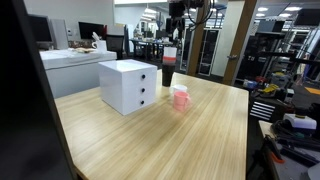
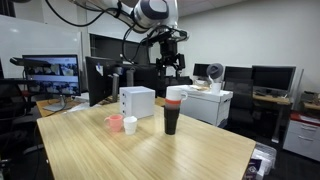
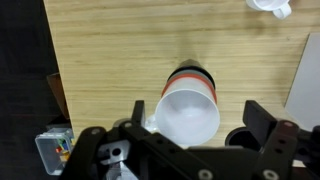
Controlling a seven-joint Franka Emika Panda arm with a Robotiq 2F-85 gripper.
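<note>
Directly beneath the spread fingers [image 3: 272, 135] (touching neither) stands the tall cup [image 3: 188, 108].

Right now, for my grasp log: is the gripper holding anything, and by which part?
Nothing is held: the gripper hangs open above the tall cup, fingers apart, touching nothing.

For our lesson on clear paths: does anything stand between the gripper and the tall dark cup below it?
A white mug does: it sits between the open gripper and the tall dark cup. The drawer box and pink cup stand aside.
</note>
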